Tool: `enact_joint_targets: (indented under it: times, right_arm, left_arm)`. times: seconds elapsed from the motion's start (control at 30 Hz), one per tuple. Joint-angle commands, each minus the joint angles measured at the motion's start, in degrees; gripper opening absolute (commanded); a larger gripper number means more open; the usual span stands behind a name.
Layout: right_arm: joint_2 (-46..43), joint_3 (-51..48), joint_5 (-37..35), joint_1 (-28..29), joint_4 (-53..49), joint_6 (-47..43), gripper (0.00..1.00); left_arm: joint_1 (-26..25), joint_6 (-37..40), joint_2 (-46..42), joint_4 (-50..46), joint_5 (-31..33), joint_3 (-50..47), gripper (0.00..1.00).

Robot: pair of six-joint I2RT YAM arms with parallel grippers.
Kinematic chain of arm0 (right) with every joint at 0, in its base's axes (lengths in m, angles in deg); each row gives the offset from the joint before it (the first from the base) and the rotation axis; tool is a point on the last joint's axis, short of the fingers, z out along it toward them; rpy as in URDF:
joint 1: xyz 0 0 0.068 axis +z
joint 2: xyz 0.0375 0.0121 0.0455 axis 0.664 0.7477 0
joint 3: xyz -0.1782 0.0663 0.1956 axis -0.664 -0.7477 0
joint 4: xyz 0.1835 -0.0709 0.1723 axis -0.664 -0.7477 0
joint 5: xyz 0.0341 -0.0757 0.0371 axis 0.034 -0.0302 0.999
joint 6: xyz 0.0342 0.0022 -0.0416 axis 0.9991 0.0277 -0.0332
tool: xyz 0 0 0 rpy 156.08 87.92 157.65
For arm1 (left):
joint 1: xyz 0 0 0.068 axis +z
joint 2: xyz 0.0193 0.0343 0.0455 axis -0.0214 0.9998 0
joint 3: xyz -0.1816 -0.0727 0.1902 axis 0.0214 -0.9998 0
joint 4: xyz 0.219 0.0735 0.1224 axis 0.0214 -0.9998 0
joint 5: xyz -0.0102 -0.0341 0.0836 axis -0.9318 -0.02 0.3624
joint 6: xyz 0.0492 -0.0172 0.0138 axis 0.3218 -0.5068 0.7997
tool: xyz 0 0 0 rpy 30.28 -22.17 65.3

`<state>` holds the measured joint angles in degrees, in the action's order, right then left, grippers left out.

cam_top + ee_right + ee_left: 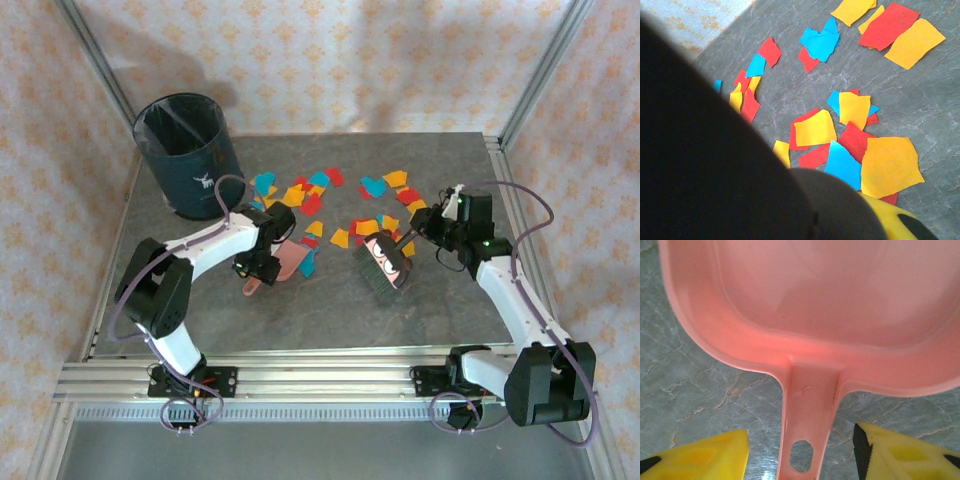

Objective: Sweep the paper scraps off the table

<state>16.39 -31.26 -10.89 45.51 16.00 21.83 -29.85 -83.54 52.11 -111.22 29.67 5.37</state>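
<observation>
**Item 1: tabletop** (330, 320). Large dark grey stone-patterned slab with silver aluminium rails along its edges. I see both arm bases bolted at its near rail.

**Item 2: paper scraps** (300, 193). Many small flat torn pieces in red, yellow-orange and teal blue. They lie on the far half of the tabletop in two loose clusters. One is left of centre, just beyond the dustpan. The other is right of centre, beyond and beside the brush. A few pieces lie between the two tools. On the right wrist view the paper scraps (815, 129) lie flat, several overlapping.

**Item 3: pink plastic dustpan** (292, 257). It has a short handle with a hanging hole. It lies left of centre, its mouth towards the scraps and its handle towards the near left. A teal piece lies at its right edge.

**Item 4: left end effector** (258, 268). It sits over the dustpan handle. On my left wrist view its yellow fingers (710, 455) stand apart, one on each side of the handle. Grey stone shows in both gaps, so nothing is gripped.

**Item 5: dark hand brush with a cartoon face on its back** (385, 265). It sits right of centre, tilted, with its bristles towards the near left.

**Item 6: right end effector** (418, 236). It is clamped together on the brush's handle end. One yellow finger (890, 222) shows beside a dark blurred mass close to the lens.

**Item 7: dark round bin** (185, 150). It stands upright at the far-left corner, near the left cluster and well apart from the brush.
</observation>
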Motion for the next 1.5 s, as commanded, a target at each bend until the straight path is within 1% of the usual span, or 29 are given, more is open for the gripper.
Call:
enact_joint_targets:
  times: [0.0,0.03,0.1,0.3,0.4,0.43,0.47,0.57,0.83,1.03,1.2,1.27,1.37,1.47]
  right_arm:
    - [-1.2,2.2,-1.1,-0.4,0.2,-0.6,0.00]
    - [-1.3,2.1,-1.1,-0.4,0.2,-0.6,0.00]
    - [-1.3,2.0,-1.2,-0.4,0.0,-0.7,0.00]
    - [-1.4,2.0,-1.6,-0.4,-0.4,-0.8,0.00]
    - [-1.4,2.0,-1.6,-0.4,-0.4,-0.7,0.00]
    - [-1.5,2.0,-1.6,-0.4,-0.5,-0.7,0.00]
    - [-1.5,2.0,-1.6,-0.3,-0.5,-0.7,0.00]
    - [-1.8,1.9,-1.8,-0.4,-0.4,-0.5,0.00]
    - [-4.1,0.7,-3.5,-0.6,0.0,0.3,0.00]
    - [-6.2,-0.5,-3.7,-3.0,0.0,1.3,0.00]
    - [-8.6,-0.6,-5.1,-6.5,-3.4,0.7,0.00]
    - [-10.0,-0.5,-7.7,-7.7,-5.3,0.0,0.00]
    - [-12.0,-0.4,-12.8,-8.1,-8.1,-1.2,0.00]
    - [-13.4,-0.6,-15.3,-8.2,-9.7,-1.9,0.00]
  left_arm:
    - [0.6,0.8,1.1,-1.6,-0.8,0.6,0.55]
    - [0.7,0.9,1.4,-1.5,-0.9,0.6,0.53]
    - [0.8,1.0,2.1,-1.3,-1.4,0.6,0.46]
    - [0.8,1.3,3.8,-1.3,-2.2,0.1,0.41]
    - [0.8,1.5,4.1,-1.5,-2.4,0.2,0.33]
    - [0.8,1.6,4.1,-1.7,-2.4,0.3,0.28]
    - [0.8,1.8,4.1,-1.8,-2.5,0.5,0.25]
    - [0.8,2.2,3.5,-2.7,-2.4,0.7,0.20]
    - [0.4,2.1,-0.7,-7.0,3.2,4.0,0.20]
    - [-3.6,5.4,0.9,-9.7,6.7,9.8,0.20]
    - [-7.5,9.7,4.5,-10.3,6.0,15.2,0.21]
    - [-9.1,11.5,6.5,-10.2,6.6,17.7,0.21]
    - [-11.2,14.8,9.2,-9.7,4.9,20.8,0.21]
    - [-13.5,18.3,12.8,-9.6,3.5,24.1,0.21]
